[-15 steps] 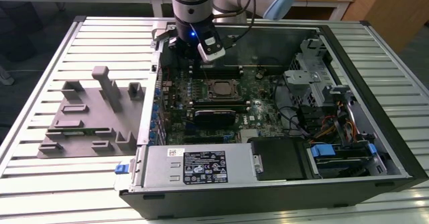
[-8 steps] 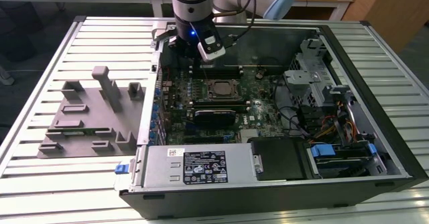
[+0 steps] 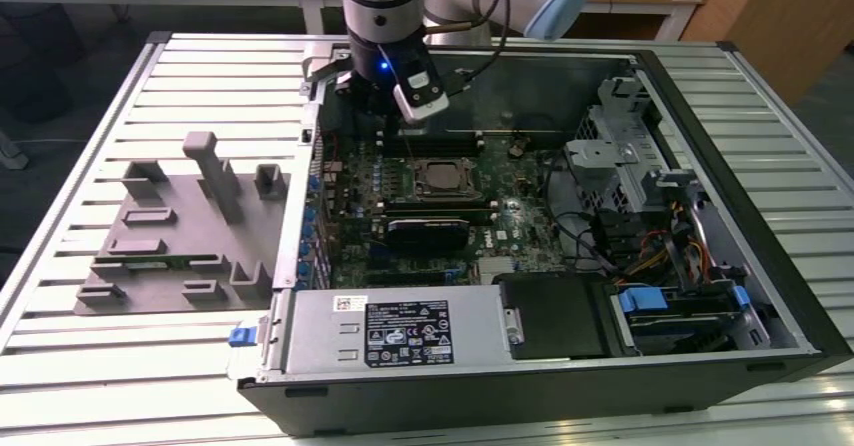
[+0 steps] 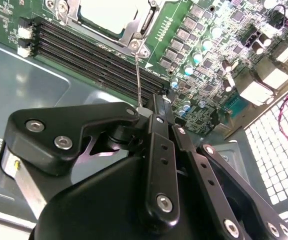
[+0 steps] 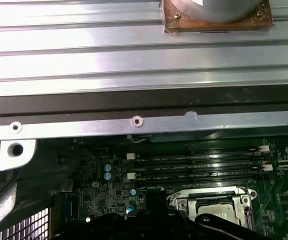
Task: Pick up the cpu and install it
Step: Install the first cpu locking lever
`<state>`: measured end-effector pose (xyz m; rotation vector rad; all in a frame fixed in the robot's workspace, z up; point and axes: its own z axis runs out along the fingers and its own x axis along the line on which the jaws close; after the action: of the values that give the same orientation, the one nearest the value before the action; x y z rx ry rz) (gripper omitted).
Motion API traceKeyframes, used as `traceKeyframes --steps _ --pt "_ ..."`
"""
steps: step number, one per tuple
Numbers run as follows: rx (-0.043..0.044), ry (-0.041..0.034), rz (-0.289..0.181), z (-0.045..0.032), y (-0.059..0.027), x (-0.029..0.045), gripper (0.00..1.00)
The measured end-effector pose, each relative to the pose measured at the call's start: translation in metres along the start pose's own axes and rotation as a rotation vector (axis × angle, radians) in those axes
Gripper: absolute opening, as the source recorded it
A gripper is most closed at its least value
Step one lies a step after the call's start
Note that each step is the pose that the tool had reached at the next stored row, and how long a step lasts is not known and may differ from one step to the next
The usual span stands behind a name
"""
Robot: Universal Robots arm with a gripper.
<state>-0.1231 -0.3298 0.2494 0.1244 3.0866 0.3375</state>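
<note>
In the exterior view the open computer case (image 3: 534,381) fills the middle, baring its motherboard (image 3: 521,226). The gripper (image 3: 404,106) hangs upper centre, shut on nothing. At centre, the socket (image 3: 462,180) already seats the cpu (image 3: 439,177), so the gripper is likely there for the lever (image 4: 138,75).

Even overhead light brightens the slatted table (image 3: 80,366); glare streaks its ribs, while the open case (image 3: 534,386) interior sits in shadow.

exterior view: high up, looking down on the whole open case (image 3: 534,391) and desk (image 3: 80,366)
second wrist view: super close, angled onto the motherboard (image 4: 209,60)
first wrist view: close, facing the case's edge
shared: socket (image 5: 211,205), memory slots (image 4: 94,55)
</note>
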Motion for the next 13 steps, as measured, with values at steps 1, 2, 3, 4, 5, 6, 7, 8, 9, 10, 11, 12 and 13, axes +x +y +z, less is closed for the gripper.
traceKeyframes --steps 1,2,3,4,5,6,7,8,9,10,11,12,13 --pt "-0.0001 0.0002 0.0 0.0 0.0 -0.0005 0.11" --pt "0.0 0.0007 0.0 0.0 0.0001 -0.0012 0.11" --pt "0.0 0.001 0.0 0.0001 0.0002 -0.0021 0.11" --pt "0.0 0.0015 0.0 0.0001 0.0003 -0.0033 0.11" --pt "0.0 0.0021 0.0 0.0002 0.0004 -0.0048 0.11" --pt "0.0001 0.0029 0.001 0.0003 0.0005 -0.0064 0.11" --pt "0.0002 0.0039 0.001 0.0004 0.0007 -0.0083 0.11" --pt "0.0003 0.005 0.001 0.0004 0.0008 -0.0105 0.11" --pt "0.0007 0.0096 0.002 0.0009 0.0015 -0.0196 0.11" --pt "0.0008 0.0111 0.002 0.001 0.0017 -0.0223 0.11" --pt "0.0009 0.0122 0.003 0.0011 0.0019 -0.0247 0.11" --pt "0.0011 0.0138 0.003 0.0012 0.0022 -0.0284 0.11" --pt "0.0011 0.0147 0.003 0.0013 0.0024 -0.0306 0.11"
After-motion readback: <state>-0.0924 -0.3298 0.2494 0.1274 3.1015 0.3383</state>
